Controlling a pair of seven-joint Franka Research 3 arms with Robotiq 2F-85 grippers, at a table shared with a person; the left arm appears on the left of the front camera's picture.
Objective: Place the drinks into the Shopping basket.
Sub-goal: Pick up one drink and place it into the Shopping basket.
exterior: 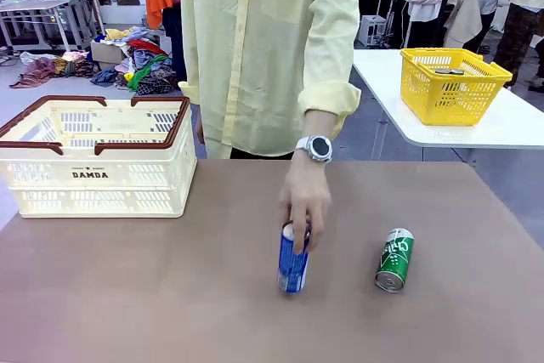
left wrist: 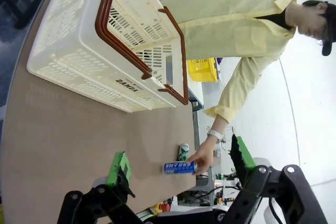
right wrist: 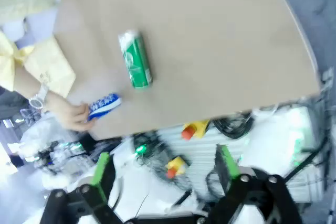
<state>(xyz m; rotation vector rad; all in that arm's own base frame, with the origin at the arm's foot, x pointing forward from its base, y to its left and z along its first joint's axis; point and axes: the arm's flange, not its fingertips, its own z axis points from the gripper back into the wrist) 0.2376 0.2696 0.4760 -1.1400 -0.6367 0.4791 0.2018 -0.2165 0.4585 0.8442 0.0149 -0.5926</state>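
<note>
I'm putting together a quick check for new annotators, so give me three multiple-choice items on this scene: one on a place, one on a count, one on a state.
1. Where on the brown table does the Shopping basket stand?
A) the robot's left side
B) the robot's right side
C) the centre

2. How many cans are on the brown table?
A) one
B) two
C) four

3. What is the person's hand doing?
A) lying flat on the table
B) holding the top of the blue can
C) hanging clear of everything

Answers:
1 A: the basket is at the table's far left.
2 B: there is the blue can and one green can.
3 B: the fingers close over the blue can's top.
</note>
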